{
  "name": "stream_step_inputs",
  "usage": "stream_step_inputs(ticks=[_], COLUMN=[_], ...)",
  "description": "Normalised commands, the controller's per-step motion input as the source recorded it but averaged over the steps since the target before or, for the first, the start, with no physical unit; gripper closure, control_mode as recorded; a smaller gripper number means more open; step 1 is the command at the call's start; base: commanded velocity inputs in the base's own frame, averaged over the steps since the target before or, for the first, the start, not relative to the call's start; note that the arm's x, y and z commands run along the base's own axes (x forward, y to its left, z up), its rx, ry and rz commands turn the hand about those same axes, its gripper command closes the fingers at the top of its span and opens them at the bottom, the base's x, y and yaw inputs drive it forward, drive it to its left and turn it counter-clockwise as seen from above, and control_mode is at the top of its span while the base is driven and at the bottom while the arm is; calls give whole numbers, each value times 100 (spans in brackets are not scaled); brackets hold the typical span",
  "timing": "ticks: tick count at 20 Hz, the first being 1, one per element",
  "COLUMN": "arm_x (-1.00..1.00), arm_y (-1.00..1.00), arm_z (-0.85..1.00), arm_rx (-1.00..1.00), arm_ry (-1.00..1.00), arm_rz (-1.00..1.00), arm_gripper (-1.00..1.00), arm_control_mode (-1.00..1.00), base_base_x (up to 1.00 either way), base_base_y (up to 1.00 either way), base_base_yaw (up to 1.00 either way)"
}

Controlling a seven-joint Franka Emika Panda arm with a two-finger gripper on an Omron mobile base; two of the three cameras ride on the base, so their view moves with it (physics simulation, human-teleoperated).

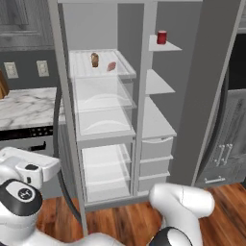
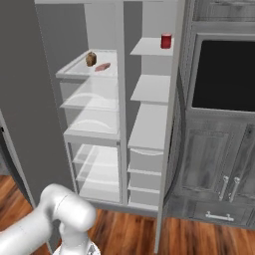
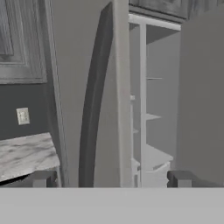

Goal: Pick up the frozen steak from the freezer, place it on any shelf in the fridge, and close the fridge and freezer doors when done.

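Frozen steak lies on the top clear shelf in the fridge, beside a brown lump. Gripper: jaws wide, empty, facing the fridge door edge-on w/ its long dark handle. Steak well above and inward; both doors still open.

No readable text, label, brand, number or sign stands on anything in these views

this was a home kitchen: a tall grey side-by-side fridge stood open beside a marble counter, grey panelled cabinets, a built-in oven and wood flooring.
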Motion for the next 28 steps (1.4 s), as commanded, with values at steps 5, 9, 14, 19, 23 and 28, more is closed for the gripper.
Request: stream_step_inputs(ticks=[5, 9, 14, 19, 23, 28], arm_x=[69, 64, 73, 61, 34, 7], arm_y=[36, 25, 10, 0, -9, -46], arm_z=[-2, -21, -22, -12, 0, 0], arm_rx=[-1, -2, -1, 0, 0, 0], arm_ry=[-1, 0, 0, 0, 0, 0], arm_rz=[-21, -22, -21, -14, -4, 0], arm_gripper=[-100, -100, -100, -100, -100, -100], arm_control_mode=[-100, -100, -100, -100, -100, -100], base_base_x=[0, 0, 0, 0, 0, 0], base_base_y=[0, 0, 0, 0, 0, 0], base_base_yaw=[0, 0, 0, 0, 0, 0])
